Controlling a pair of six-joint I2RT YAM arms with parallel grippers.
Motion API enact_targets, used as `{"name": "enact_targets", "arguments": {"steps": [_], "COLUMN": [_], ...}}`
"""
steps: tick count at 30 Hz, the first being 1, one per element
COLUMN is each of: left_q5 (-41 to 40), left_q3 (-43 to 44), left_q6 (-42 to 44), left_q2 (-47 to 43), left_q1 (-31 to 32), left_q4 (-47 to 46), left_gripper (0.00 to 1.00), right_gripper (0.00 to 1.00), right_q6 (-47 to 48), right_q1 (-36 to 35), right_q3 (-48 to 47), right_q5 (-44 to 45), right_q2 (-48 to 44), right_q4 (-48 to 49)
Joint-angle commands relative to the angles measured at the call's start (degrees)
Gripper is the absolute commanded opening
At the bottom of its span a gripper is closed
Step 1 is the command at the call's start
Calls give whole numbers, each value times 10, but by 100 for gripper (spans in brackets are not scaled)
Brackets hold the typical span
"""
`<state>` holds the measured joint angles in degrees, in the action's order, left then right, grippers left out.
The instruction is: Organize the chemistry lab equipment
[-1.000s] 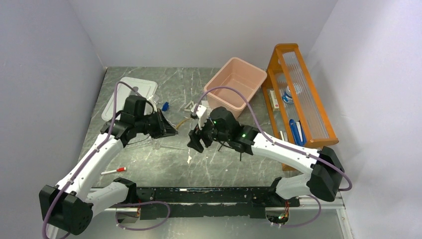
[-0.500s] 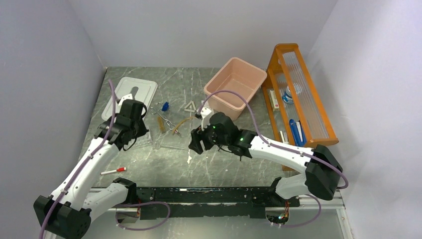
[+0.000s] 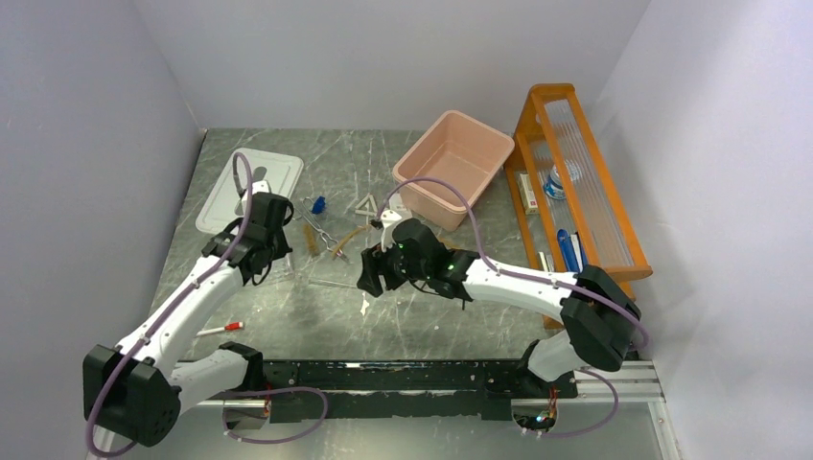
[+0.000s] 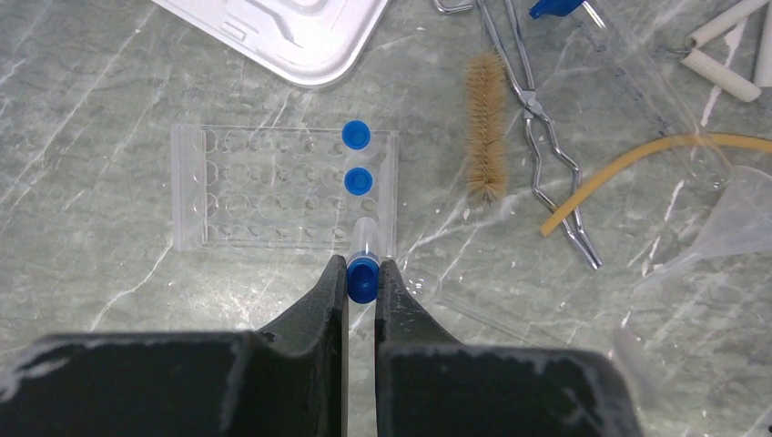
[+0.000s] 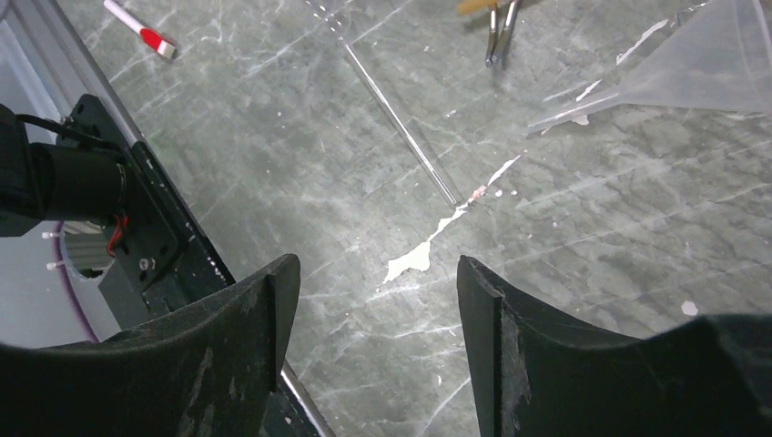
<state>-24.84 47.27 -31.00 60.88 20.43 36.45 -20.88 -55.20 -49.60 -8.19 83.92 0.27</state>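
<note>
Table [image 3: 288, 316]: grey-green marble with walls on the left, far and right sides. Bare stone shows along the near edge between the marker and the right arm, and along the far edge between the tray and the tub.
Shelf [image 3: 614, 225]: orange wood, running along the right edge.
Tub [image 3: 451, 158]: pink, at the far edge right of the middle, just beside the shelf.
Tray [image 3: 251, 177]: white, in the far left corner.
Left arm [image 3: 182, 307]: reaches from the near left corner up the left side.
Right arm [image 3: 518, 283]: reaches from the near right corner in to the middle.
Rack [image 4: 273, 187]: clear plastic, on the left side just nearer than the tray. Two more tubes [image 4: 359, 180] with blue caps stand in it.
Loose items: in the middle of the table lie the tubing [image 4: 637, 159], tongs [image 4: 546, 155], glass rod [image 5: 401, 127], brush [image 4: 484, 137], funnel [image 5: 692, 73] and triangle [image 3: 367, 205].
Marker [image 3: 219, 329]: red-capped, near the near left corner, well apart from the rest.
Left gripper [image 4: 362, 278]: fingers [image 4: 328, 309] clamped on the blue cap of a tube [image 4: 362, 264]. Its clear end lies over the rack corner nearest them.
Right gripper [image 5: 378, 300]: fingers [image 5: 264, 319] spread wide with nothing between them, over bare stone with a white smear, near the rod's end.
</note>
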Motion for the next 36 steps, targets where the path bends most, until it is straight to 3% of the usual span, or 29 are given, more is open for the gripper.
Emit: {"name": "enact_targets", "arguments": {"steps": [1, 26, 36], "left_q5": [-29, -21, 12], "left_q3": [-15, -45, -42], "left_q6": [9, -22, -27], "left_q2": [17, 63, 89], "left_q1": [2, -4, -17], "left_q4": [-48, -87, -94], "left_gripper": [5, 5, 22], "right_gripper": [67, 65, 65], "right_q6": [-26, -33, -15], "right_q1": [-2, -2, -2], "right_q3": [-18, -40, -47], "right_q5": [-5, -10, -35], "right_q2": [14, 53, 65], "right_q4": [34, 21, 11]}}
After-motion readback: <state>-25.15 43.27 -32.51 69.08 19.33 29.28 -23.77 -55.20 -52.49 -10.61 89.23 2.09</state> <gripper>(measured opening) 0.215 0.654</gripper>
